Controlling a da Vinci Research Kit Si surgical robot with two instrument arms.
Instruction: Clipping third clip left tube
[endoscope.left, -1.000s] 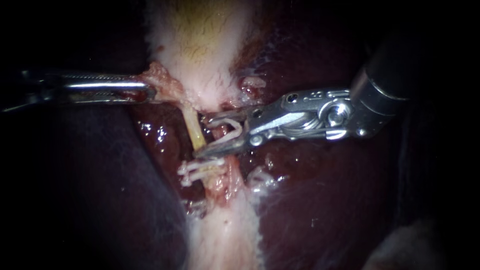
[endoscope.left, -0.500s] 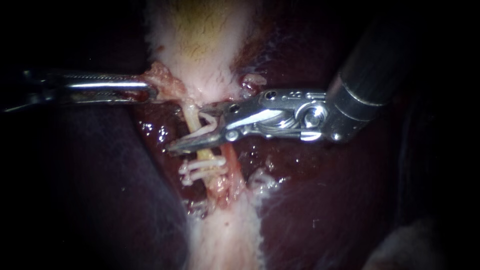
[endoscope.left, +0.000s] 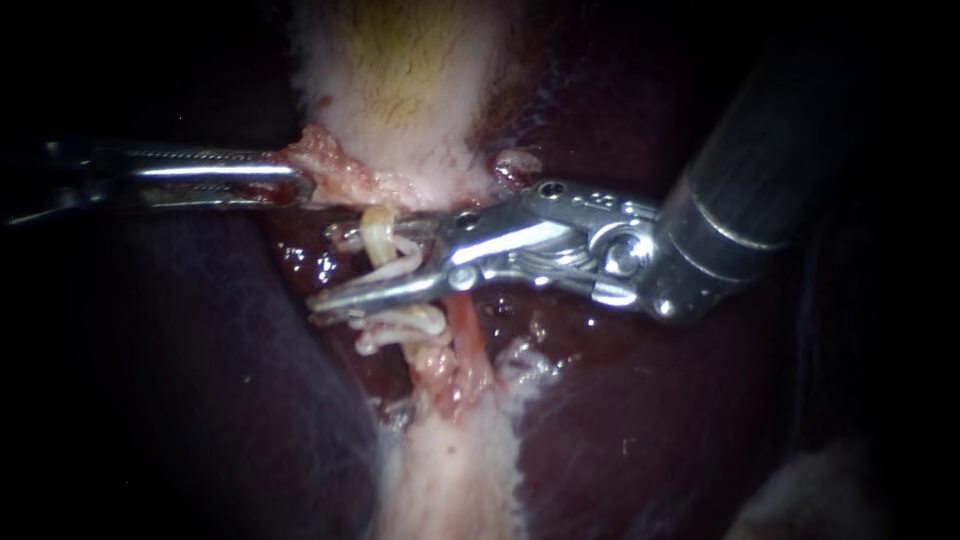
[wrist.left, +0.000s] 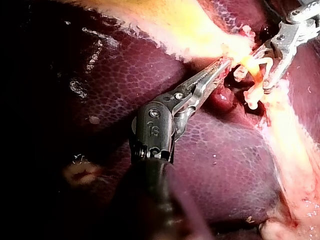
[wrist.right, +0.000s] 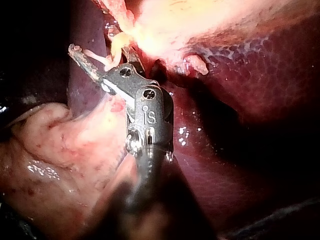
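Endoscope view: left instrument (endoscope.left: 295, 178) clamps pink tissue (endoscope.left: 325, 165) at the gallbladder (endoscope.left: 400, 80) base, while right instrument (endoscope.left: 350, 265) grips an open clip (endoscope.left: 405, 262) set astride the left tube (endoscope.left: 377, 228), just above two lower clips (endoscope.left: 405, 322).

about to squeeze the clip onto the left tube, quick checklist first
1. Left instrument gripping tissue: ok, jaws shut on it.
2. Clip seated in right instrument: ok, held between its jaws.
3. Left tube inside the clip: ok, jaws straddle it.
4. Jaw tips past the tube: ok in the endoscope view.
5. Gap to the two placed clips: cannot tell, lower jaw lies close.
6. Nothing else caught behind: cannot tell.
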